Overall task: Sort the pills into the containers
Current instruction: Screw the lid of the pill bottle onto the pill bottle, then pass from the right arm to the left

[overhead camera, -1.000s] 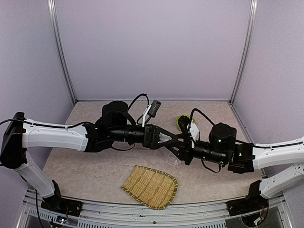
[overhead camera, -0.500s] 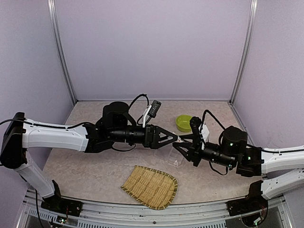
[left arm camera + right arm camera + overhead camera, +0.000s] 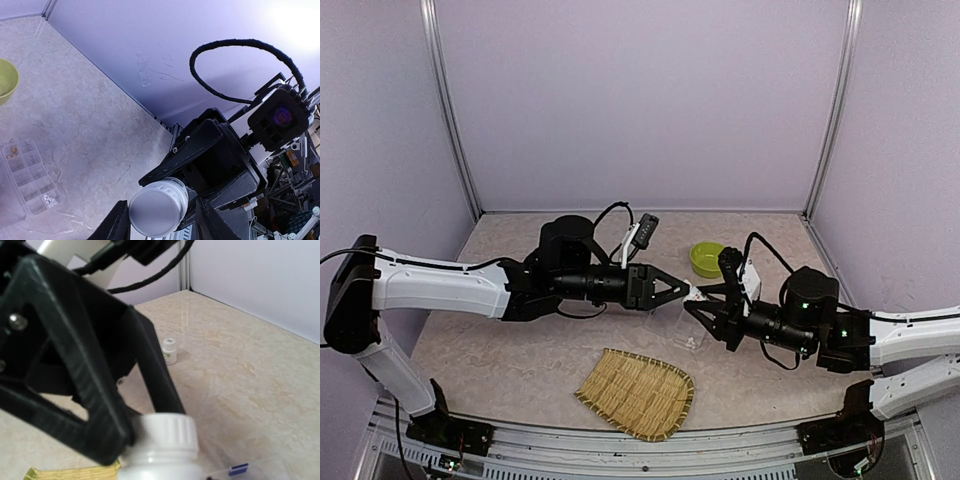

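Narrowed from wide, left fingers (image 3: pixel 116 225) flank the cap (image 3: pixel 159 206) of a pill bottle (image 3: pixel 160 471) — clamped in right fingers (image 3: pixel 190 150), pointing straight at them — above the containers (image 3: pixel 687 330); contact unclear.

I get no way in above the organiser box (image 3: pixel 686 330): the left gripper (image 3: pixel 686 290) and right gripper (image 3: pixel 704 300) meet there around a white bottle (image 3: pixel 158 207). Beyond the box stands the green bowl (image 3: pixel 707 258), and on its near side lies the bamboo tray (image 3: pixel 637 392). Right of the box the table (image 3: pixel 510 350) lies open.
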